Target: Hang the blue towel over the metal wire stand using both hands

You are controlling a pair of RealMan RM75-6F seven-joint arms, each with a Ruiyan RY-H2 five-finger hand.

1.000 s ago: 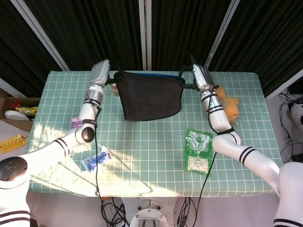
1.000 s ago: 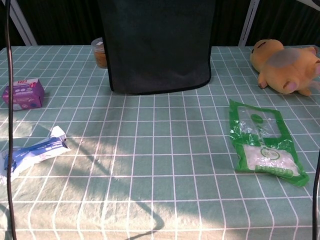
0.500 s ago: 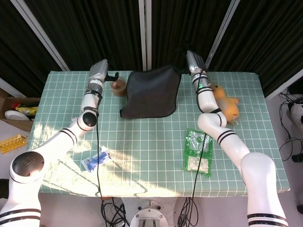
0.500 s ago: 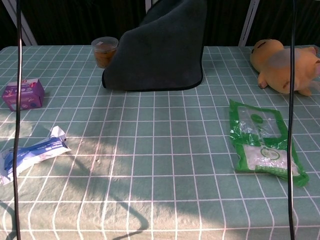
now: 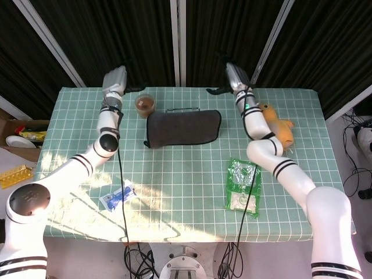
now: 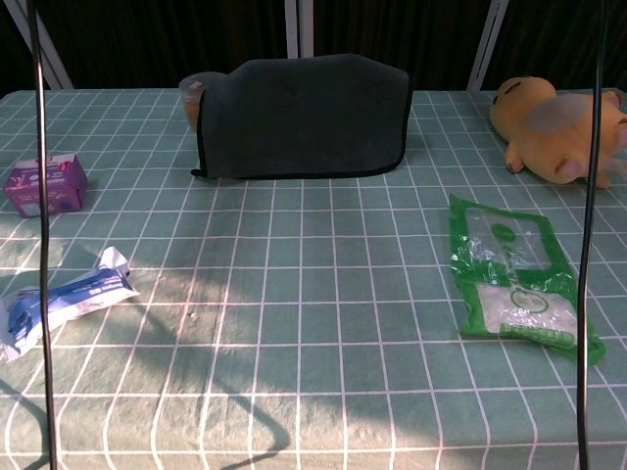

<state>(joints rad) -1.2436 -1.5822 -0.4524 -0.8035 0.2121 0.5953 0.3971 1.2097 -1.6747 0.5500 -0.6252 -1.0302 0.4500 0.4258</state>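
Both hands have let go: the left hand [image 5: 114, 77] and right hand [image 5: 234, 75] hover released at twelve o'clock, while the towel [image 5: 183, 128] now drapes the stand [image 5: 181, 108] mid-worktop; hanging looks done.

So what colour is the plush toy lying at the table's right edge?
The plush toy is yellow-orange, clearest in the chest view.

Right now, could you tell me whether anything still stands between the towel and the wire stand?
Nothing visible does: the towel already drapes over the wire stand, whose top bar shows just behind it. The left hand and right hand are raised at the far table edge, holding nothing.
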